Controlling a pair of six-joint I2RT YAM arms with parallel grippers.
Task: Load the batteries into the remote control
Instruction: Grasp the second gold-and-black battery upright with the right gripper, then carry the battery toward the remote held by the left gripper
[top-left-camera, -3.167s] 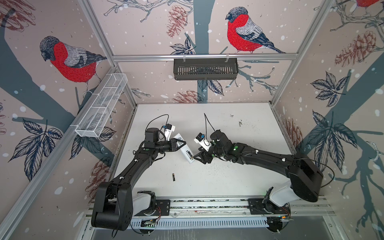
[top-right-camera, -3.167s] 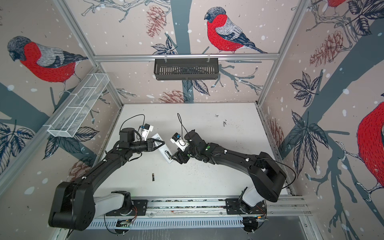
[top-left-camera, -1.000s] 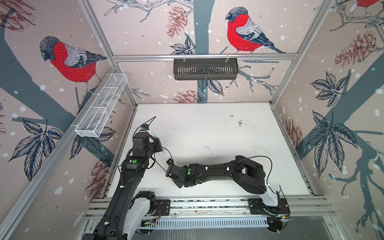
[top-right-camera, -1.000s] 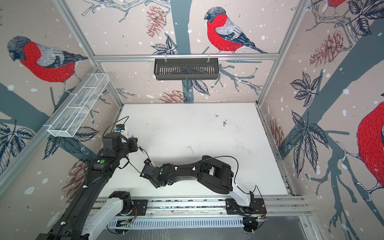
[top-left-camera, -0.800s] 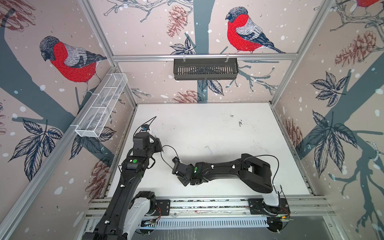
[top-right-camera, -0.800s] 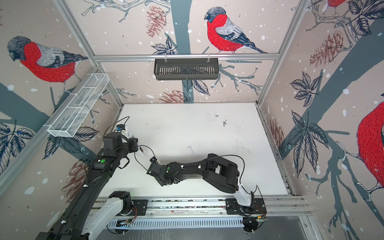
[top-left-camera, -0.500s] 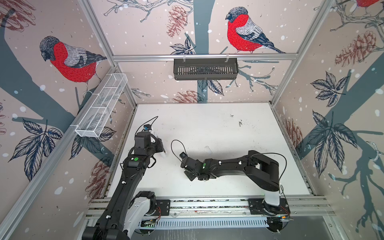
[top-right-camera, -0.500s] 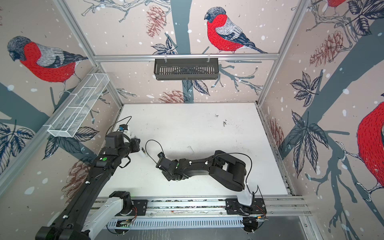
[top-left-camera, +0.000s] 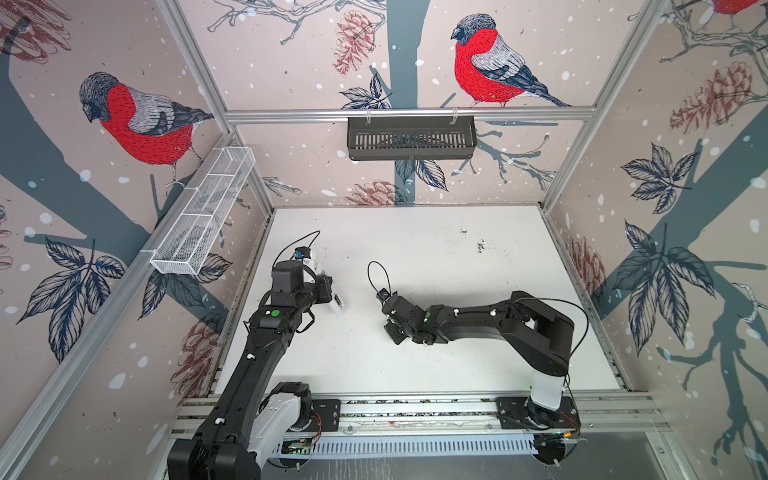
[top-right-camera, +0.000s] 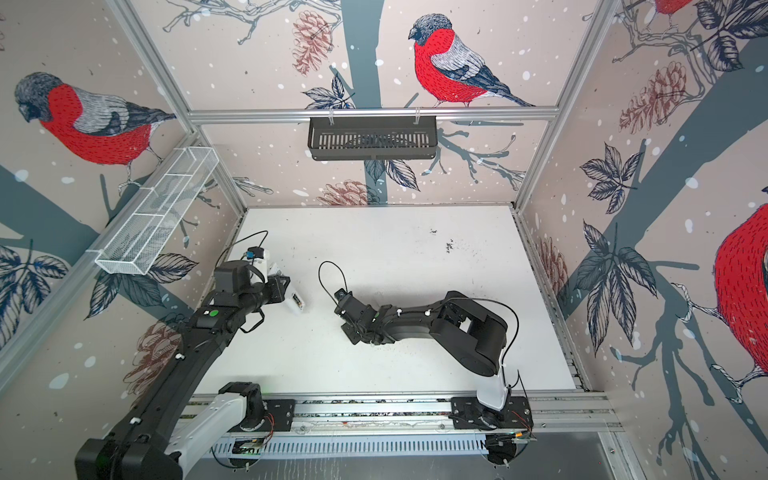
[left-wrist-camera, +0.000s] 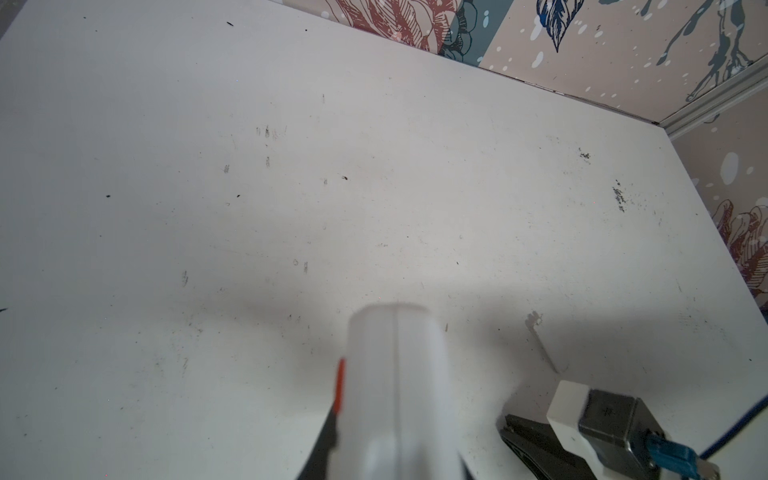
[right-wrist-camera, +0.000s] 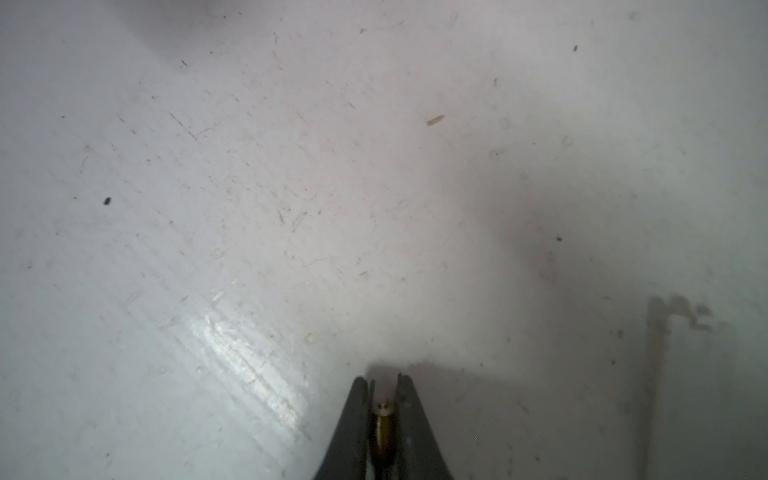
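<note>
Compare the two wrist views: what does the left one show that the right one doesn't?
Left wrist only: the white remote, blurred and close, plus the right arm's camera. Right wrist only: a battery, gold end forward, pinched in the right end effector. Both: the scuffed white table.

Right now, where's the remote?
In both top views, the remote is held by the left gripper over the left of the table, opposite the right gripper.

The white tabletop (top-left-camera: 415, 365) is scuffed and finely scratched, with a cluster of dark specks (top-left-camera: 480, 246) toward its far right.
</note>
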